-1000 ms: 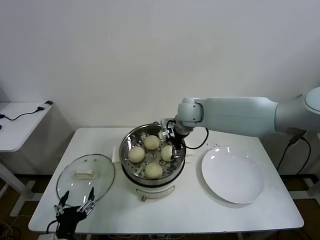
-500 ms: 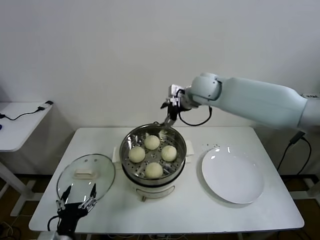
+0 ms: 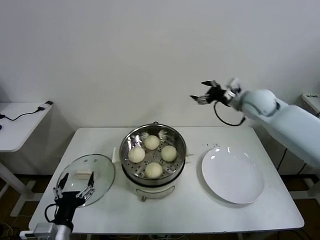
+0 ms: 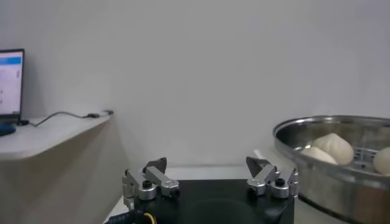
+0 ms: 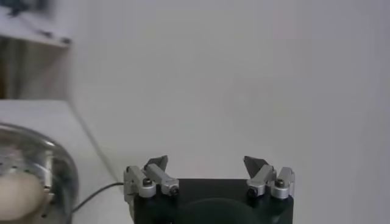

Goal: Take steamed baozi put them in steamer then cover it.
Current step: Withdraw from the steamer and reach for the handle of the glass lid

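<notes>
From my station I saw 4 steamed baozi (image 3: 152, 156) sitting on the perforated tray inside the steamer (image 3: 153, 174), which stood uncovered at the middle of the table (image 3: 200, 210). The cover (image 3: 86, 178) lay flat on the table just to the steamer's left. My left claw (image 3: 74, 189) hovered at the cover's near edge, spread wide and holding nothing. My right claw (image 3: 206, 93) hung high in the air, up and right of the steamer, also wide and empty. A white plate (image 3: 232, 174) rested to the steamer's right.
</notes>
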Robot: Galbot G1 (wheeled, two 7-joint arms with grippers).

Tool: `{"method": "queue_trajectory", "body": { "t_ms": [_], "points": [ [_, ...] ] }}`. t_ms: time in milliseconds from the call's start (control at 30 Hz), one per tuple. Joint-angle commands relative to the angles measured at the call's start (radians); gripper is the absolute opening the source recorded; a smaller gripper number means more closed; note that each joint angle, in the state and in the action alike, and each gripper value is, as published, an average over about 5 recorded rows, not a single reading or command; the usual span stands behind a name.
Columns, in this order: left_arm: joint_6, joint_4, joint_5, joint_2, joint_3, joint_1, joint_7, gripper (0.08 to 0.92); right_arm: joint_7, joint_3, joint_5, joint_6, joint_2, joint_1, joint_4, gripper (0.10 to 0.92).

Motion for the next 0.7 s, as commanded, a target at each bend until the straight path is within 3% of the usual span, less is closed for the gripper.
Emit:
{"method": "queue_trajectory", "body": {
  "t_ms": [33,233,433,700],
  "points": [
    [-0.017,0.012,0.002,0.017,-0.009,-0.022,0.008,0.823,0.101,0.861,-0.057,0.286,-0.163,-0.95,0.083,0.823],
    [-0.021,0.005,0.036,0.016,0.017,-0.048,0.004,0.823,0.062,1.198,-0.139,0.367,0.072,-1.366,0.144,0.823],
    [-0.087,0.041,0.113,0.031,0.016,-0.064,-0.007,0.823,0.021,1.241,-0.2,0.465,0.292,-1.542,0.157,0.823],
    [-0.168,0.083,0.285,0.054,0.004,-0.06,-0.063,0.823,0.013,1.247,-0.223,0.555,0.436,-1.645,0.218,0.823]
  ]
}}
